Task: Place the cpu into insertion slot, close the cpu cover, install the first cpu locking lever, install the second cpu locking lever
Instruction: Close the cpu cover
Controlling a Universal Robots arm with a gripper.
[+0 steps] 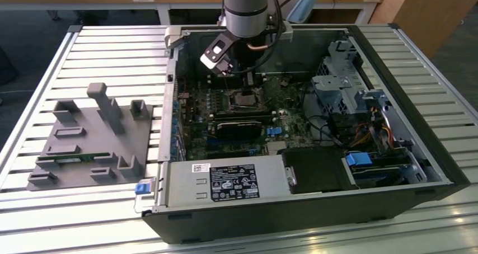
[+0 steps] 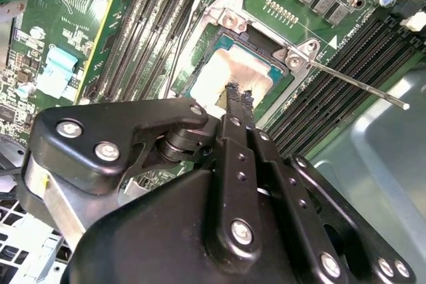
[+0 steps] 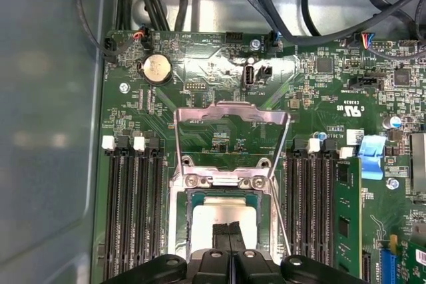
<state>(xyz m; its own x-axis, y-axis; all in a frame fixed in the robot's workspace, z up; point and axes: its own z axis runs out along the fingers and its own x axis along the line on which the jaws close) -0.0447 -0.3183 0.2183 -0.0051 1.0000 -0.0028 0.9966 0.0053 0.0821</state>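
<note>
Wide shot: slatted table (image 1: 112, 58), open PC case (image 1: 314, 209) lying on it, grey fixture (image 1: 75, 147) just beside it on the exterior view's left, w/ a green strip in one groove. The arm (image 1: 247, 8) drops into the case from above. Inside the case are the board (image 1: 224, 106), a labelled PSU box (image 1: 224, 182) at the near edge, and a drive cage and cables on the exterior view's right.

Down on the board, the slot (image 3: 180, 224) sits between the banks of RAM sockets (image 3: 133, 211). The cpu (image 3: 223, 214) is seated in it, silver top up and smeared w/ paste. The first wrist view gives the cover (image 3: 229, 106): swung up and open off its hinge, board visible thru its window. The second wrist view gives a lever (image 2: 359, 84), a thin rod sticking out free past the slot's corner, unlatched.

Now the gripper (image 2: 236, 94): fingers pressed together, no gap, nothing between them, tips right at the cpu's top near its middle. Can't tell if they actually touch.
</note>
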